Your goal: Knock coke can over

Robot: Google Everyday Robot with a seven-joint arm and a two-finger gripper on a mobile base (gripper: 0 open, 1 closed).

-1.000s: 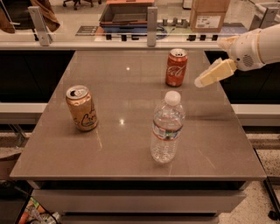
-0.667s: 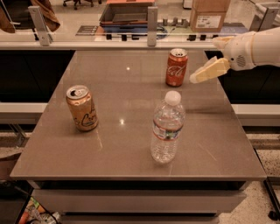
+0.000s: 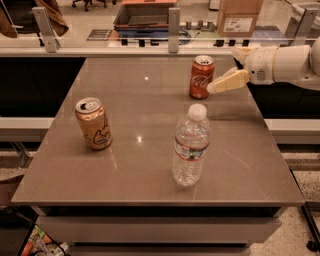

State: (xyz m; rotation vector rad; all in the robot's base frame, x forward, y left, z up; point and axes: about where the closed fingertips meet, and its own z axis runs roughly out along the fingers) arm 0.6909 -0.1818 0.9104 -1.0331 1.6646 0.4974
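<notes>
The coke can (image 3: 201, 77) stands upright on the worktop (image 3: 150, 170), long axis vertical and silver top up, beyond the water bottle (image 3: 190, 146). Its white script runs across the red side. There are two cans and one bottle. The tan can (image 3: 93, 123), left of the bottle, bears cursive lettering. The gripper (image 3: 222, 70) is beyond the bottle to its right; its jaws are spread and hold nothing, the lower tip at the coke can's side.

Tan-gold can (image 3: 93, 123) upright on left of grey table (image 3: 150, 170). Clear water bottle (image 3: 190, 146), white cap, upright near front centre, well apart from that can. Cardboard box (image 3: 239, 17) and dark tray (image 3: 144, 15) behind the table.
</notes>
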